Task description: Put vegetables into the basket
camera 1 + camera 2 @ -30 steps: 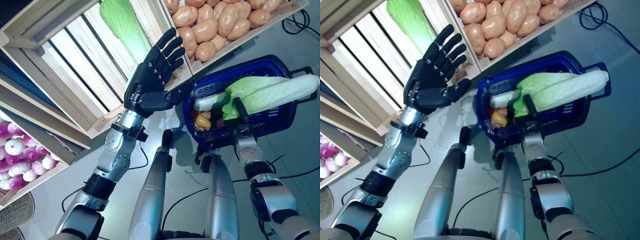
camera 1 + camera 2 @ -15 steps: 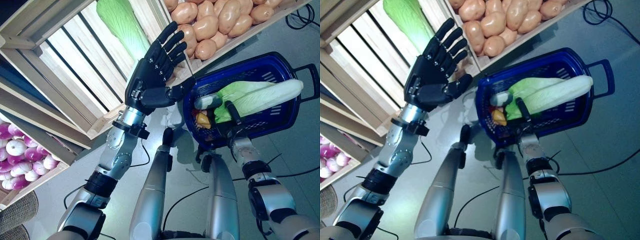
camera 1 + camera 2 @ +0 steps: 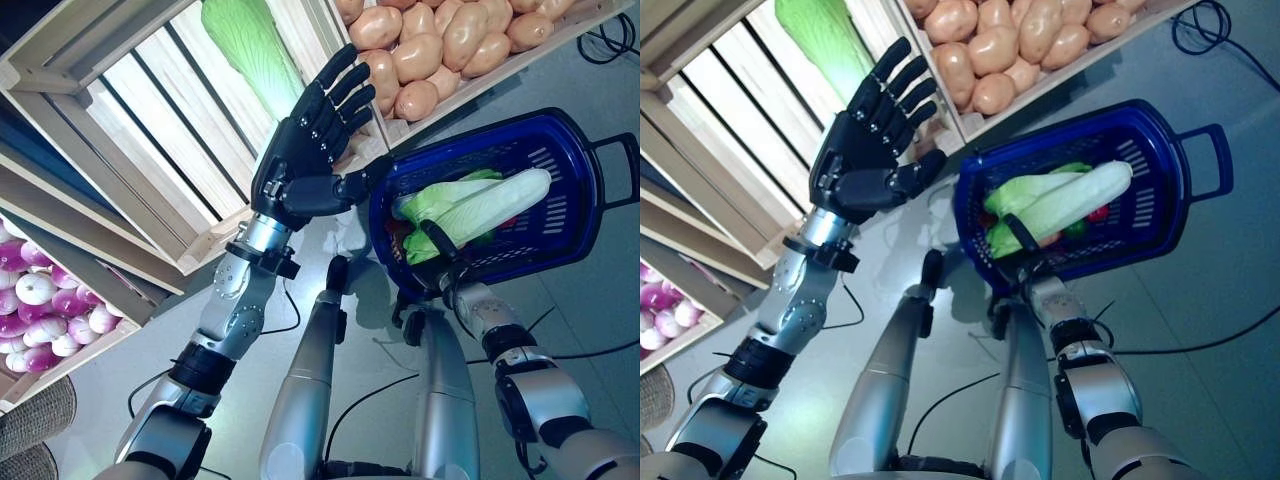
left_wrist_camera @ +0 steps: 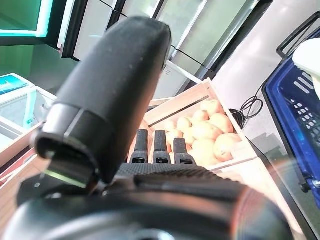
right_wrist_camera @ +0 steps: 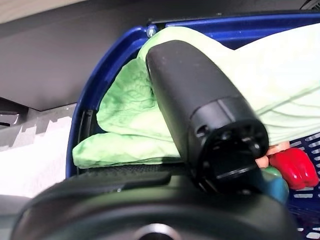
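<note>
Bright, even light overhead. Glare washes the pale crate slats (image 3: 150, 110) and the glossy floor (image 3: 600, 330). The close wrist views are mostly sharp.

Left robot hand (image 3: 310, 150) raised, fingers spread; right robot hand (image 3: 445, 262) low

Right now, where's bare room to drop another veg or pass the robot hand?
Free: the slatted crate beside the lone cabbage, and the basket's far end past the cabbage in the basket. Crowded: the potato crate and the basket's near end by the right robot hand. The left robot hand is open.
</note>
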Controlling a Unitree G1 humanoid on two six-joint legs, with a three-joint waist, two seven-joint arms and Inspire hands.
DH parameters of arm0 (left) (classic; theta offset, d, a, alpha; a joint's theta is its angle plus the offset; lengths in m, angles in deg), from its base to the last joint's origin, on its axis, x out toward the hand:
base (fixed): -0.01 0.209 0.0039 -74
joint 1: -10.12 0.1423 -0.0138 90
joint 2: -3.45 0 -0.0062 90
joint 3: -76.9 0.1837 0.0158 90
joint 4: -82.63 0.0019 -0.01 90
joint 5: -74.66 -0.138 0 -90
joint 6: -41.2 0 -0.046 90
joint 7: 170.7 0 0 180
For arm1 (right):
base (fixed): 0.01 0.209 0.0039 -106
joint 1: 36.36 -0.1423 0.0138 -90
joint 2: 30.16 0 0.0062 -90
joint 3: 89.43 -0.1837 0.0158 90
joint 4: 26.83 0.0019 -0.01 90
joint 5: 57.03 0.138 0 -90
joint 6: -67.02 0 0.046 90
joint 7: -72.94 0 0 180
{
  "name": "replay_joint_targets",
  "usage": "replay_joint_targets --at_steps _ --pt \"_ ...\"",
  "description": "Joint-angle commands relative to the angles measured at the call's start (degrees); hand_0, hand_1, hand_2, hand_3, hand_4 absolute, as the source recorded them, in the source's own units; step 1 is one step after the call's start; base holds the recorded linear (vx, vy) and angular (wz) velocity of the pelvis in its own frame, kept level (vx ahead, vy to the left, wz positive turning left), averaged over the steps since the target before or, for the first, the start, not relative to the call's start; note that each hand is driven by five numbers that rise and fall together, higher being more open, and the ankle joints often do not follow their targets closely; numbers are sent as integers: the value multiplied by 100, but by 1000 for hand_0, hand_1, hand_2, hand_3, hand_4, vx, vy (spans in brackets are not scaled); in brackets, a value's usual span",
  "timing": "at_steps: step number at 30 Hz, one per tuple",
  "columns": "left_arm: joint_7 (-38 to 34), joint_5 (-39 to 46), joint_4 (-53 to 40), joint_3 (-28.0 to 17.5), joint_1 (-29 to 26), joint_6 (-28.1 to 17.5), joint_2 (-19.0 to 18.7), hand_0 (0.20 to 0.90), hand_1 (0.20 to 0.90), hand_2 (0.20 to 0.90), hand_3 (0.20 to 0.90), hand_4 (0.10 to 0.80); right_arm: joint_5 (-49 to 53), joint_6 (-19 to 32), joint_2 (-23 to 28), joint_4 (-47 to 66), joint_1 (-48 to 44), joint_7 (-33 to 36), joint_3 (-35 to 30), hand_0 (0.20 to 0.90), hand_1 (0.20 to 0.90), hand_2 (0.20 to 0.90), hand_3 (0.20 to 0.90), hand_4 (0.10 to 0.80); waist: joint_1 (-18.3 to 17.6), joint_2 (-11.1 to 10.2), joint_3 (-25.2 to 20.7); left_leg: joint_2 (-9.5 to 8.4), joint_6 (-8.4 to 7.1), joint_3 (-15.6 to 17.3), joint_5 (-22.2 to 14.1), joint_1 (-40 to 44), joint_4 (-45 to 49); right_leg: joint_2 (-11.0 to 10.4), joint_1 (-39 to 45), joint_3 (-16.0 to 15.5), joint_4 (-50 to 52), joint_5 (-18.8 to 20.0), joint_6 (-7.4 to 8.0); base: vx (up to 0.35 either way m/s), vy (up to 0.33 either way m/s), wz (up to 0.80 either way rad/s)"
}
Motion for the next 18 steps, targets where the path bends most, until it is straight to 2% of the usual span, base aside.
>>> replay_joint_targets --at_steps 1,2,7,11,14,18 --pt "163 -83 -745 -190 -512 -486 381 900 900 900 900 800 -49 127 177 184 -240 -126 5 811 811 811 811 740 33 407 -22 -313 159 138 -463 322 -56 224 430 -112 -462 349 163 3 -13 6" --pt "171 -80 -735 -191 -517 -487 379 900 900 900 900 800 -129 119 199 145 -276 17 4 900 900 900 900 800 39 417 -22 -310 165 143 -467 312 -54 214 416 -121 -448 343 159 1 -14 7" --pt "145 -77 -825 -205 -500 -396 387 900 900 900 900 800 -260 160 259 -69 -338 63 -47 900 900 900 900 800 64 439 -22 -326 182 137 -477 311 -41 204 398 -131 -400 336 164 -1 -2 2" --pt "54 -72 -878 -185 -480 -433 375 900 900 900 900 800 -712 383 295 -137 -350 486 -9 900 900 900 900 800 38 437 -22 -307 196 157 -498 294 -11 235 368 -100 -380 332 150 0 0 0" --pt "62 -25 -933 -198 -448 -436 357 900 900 900 900 800 -1301 605 336 -195 -371 1060 35 900 900 900 900 800 37 426 -22 -288 196 165 -480 328 -47 257 401 -94 -434 363 147 0 0 0" --pt "53 -121 -1049 -178 -391 -429 302 900 900 900 900 800 -1600 836 383 -298 -452 1246 130 900 900 900 900 800 37 391 -22 -255 207 173 -442 513 -232 350 572 -68 -641 424 135 4 0 -1"
